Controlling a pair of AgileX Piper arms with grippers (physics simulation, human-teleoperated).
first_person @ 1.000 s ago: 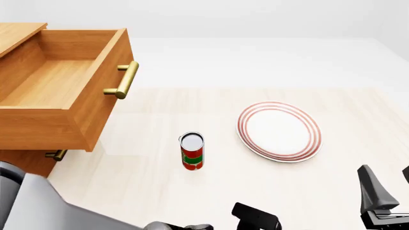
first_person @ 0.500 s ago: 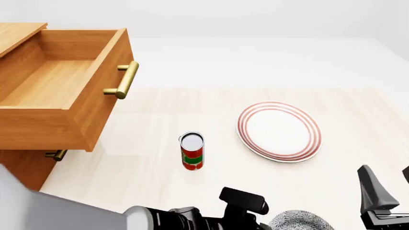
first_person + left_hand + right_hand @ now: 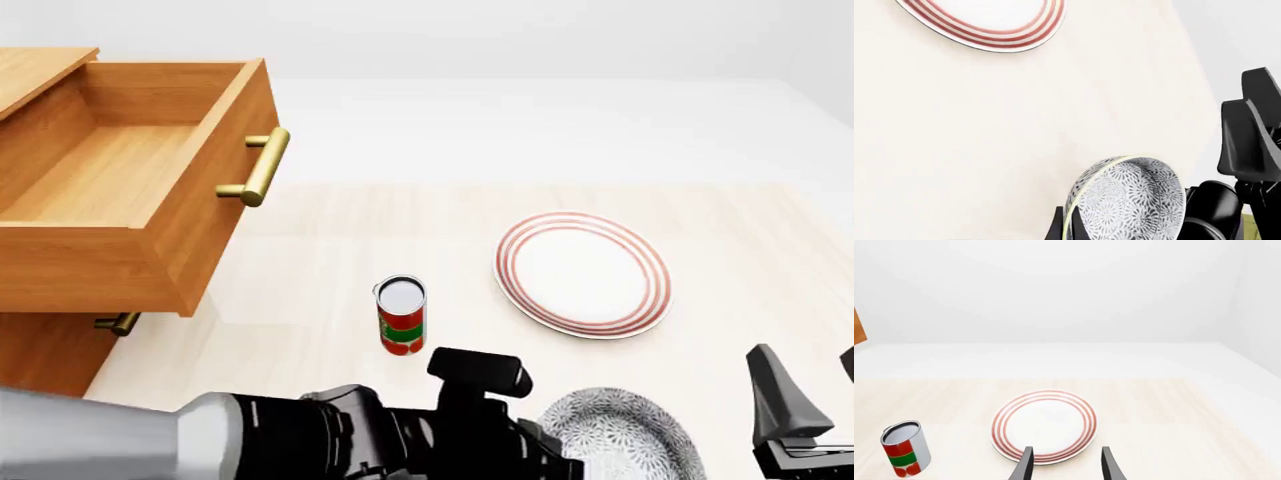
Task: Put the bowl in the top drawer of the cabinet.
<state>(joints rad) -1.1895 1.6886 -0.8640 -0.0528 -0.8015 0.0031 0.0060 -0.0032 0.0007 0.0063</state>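
Observation:
The speckled bowl (image 3: 625, 436) hangs tilted above the table's near edge, its rim pinched by my left gripper (image 3: 558, 458), which is shut on it. In the left wrist view the bowl (image 3: 1129, 199) stands edge-on, its rim between the left gripper's (image 3: 1066, 229) fingers. The top drawer (image 3: 120, 175) of the cabinet (image 3: 40, 345) is pulled wide open at the far left, and nothing shows inside it. My right gripper (image 3: 805, 408) waits at the lower right. It stands open in its wrist view (image 3: 1066, 466) with nothing between its fingers.
A red-ringed white plate (image 3: 582, 272) lies right of centre, beyond the bowl. A red and green can (image 3: 400, 315) stands upright between drawer and plate. The drawer's brass handle (image 3: 262, 166) juts toward the table; a lower drawer's handle (image 3: 118, 322) shows beneath.
My left arm has come up into the front view from the bottom edge, carrying the bowl up and forward. The right arm, plate, can and drawer have not moved.

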